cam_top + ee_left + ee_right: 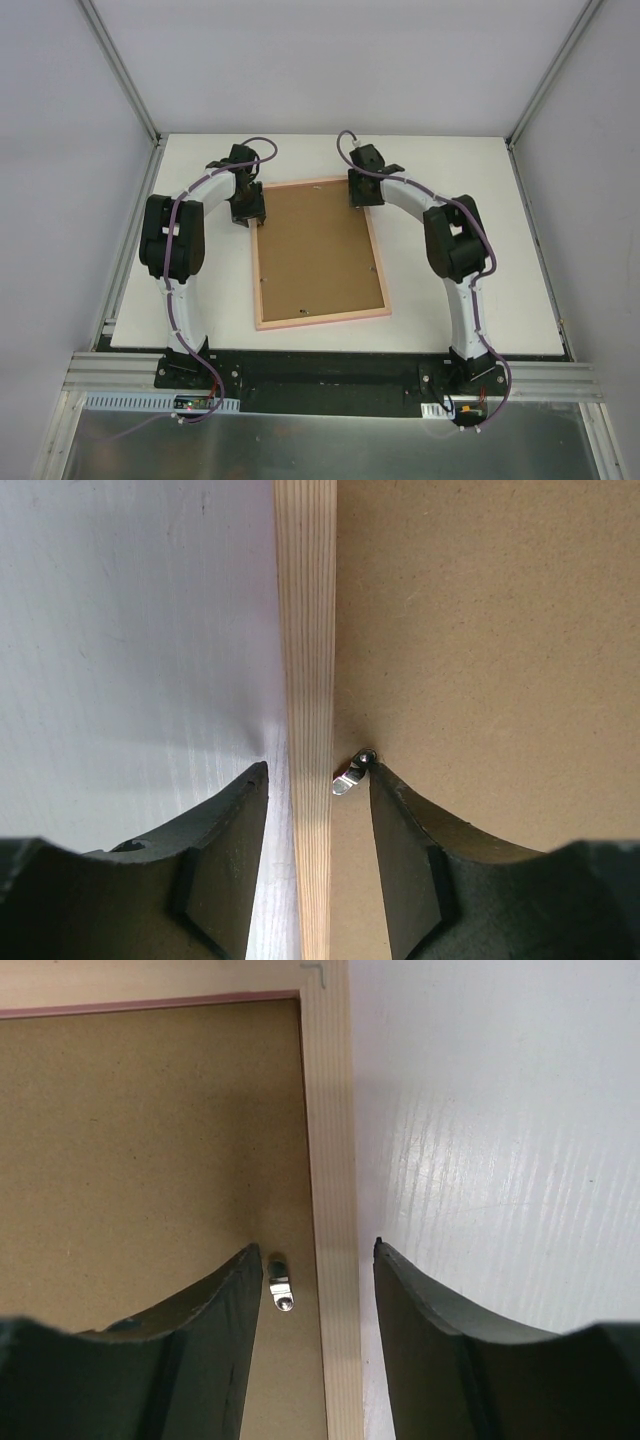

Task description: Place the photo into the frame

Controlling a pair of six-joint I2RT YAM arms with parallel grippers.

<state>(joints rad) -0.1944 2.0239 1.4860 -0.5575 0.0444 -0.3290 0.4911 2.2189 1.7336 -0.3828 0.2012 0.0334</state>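
The frame point(320, 318) lies face down on the white table, its pale wooden back up, filled by a brown backing board point(315, 250). The photo is hidden. My left gripper point(247, 210) is at the frame's far left edge. In the left wrist view it point(318, 765) is open, astride the wooden rail point(306, 630), with a gap on each side. Its right finger stands beside a small metal clip point(347, 777). My right gripper point(360, 192) is at the far right edge. It point(316, 1246) is open astride the rail point(330, 1110), and a clip point(281, 1285) lies between its fingers.
The white table point(450, 300) extends on both sides of the frame. Grey enclosure walls and metal posts stand at the back and sides. More small clips dot the backing board's edges. The arm bases sit on the black rail at the near edge.
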